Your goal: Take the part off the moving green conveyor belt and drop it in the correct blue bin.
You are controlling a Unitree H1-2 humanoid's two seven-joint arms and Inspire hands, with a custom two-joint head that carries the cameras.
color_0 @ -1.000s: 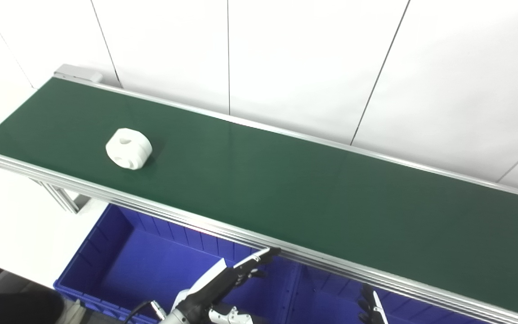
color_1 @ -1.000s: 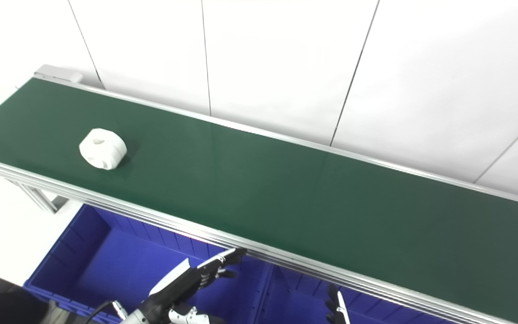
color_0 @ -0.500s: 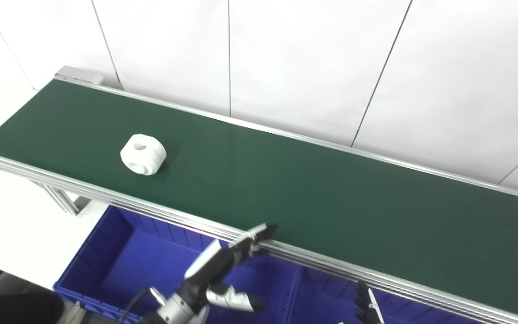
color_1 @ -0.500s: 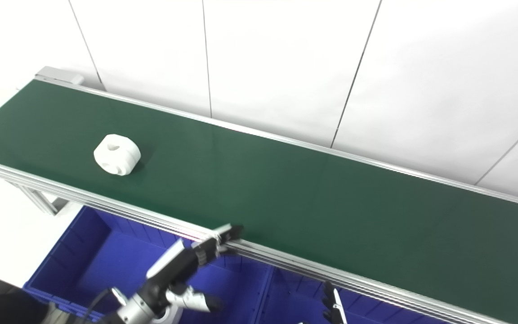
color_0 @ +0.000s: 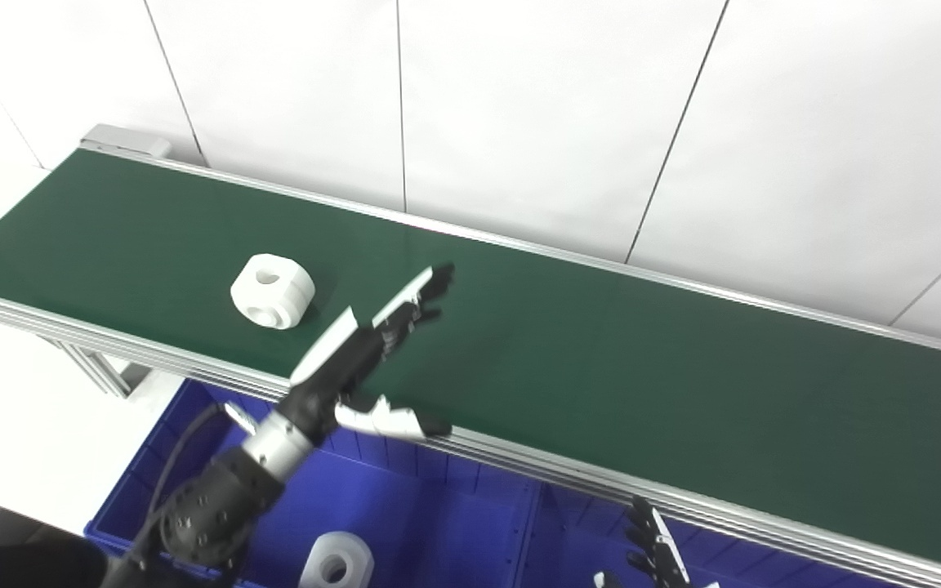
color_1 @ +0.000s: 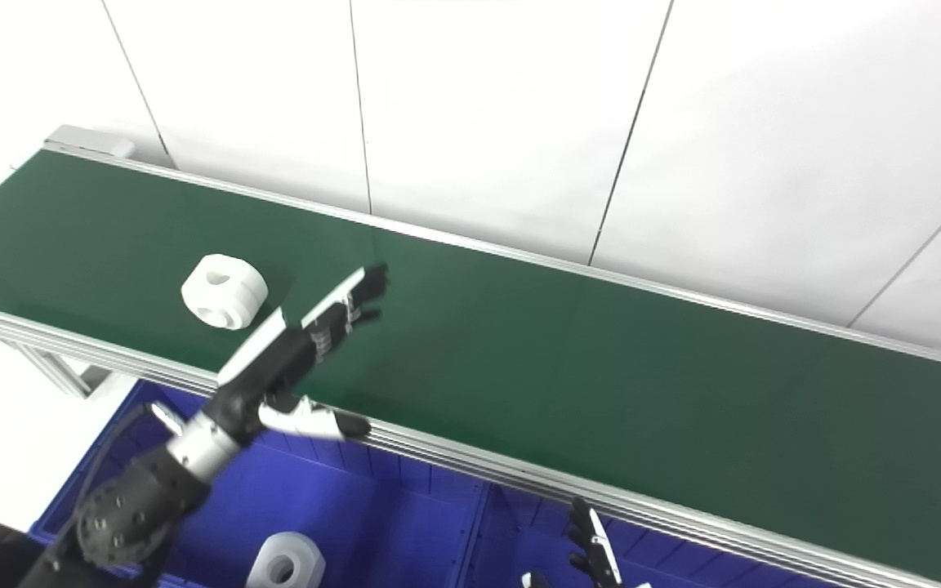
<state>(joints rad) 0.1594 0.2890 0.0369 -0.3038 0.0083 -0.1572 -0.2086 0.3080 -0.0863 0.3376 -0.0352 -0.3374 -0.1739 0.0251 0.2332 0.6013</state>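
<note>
A white round part (color_0: 273, 291) with holes lies on the green conveyor belt (color_0: 601, 359) at its left end. My left hand (color_0: 364, 355) is open, fingers stretched out over the belt, thumb spread over the near rail, just right of the part and not touching it. It also shows in the right eye view (color_1: 303, 343). Only the fingertips of my right hand (color_0: 652, 551) show at the bottom edge, spread apart and empty, below the belt. A blue bin (color_0: 430, 523) sits under the belt's near side.
A second white part (color_0: 336, 561) lies in the left blue bin. A divider wall (color_0: 529, 535) separates it from a second blue bin (color_0: 577, 543) to the right. The belt's aluminium rail (color_0: 683, 502) runs along the near edge. White wall panels stand behind.
My left hand has risen from below the rail, over the bin, onto the belt beside the part. The part has travelled right along the belt. The camera has shifted slightly.
</note>
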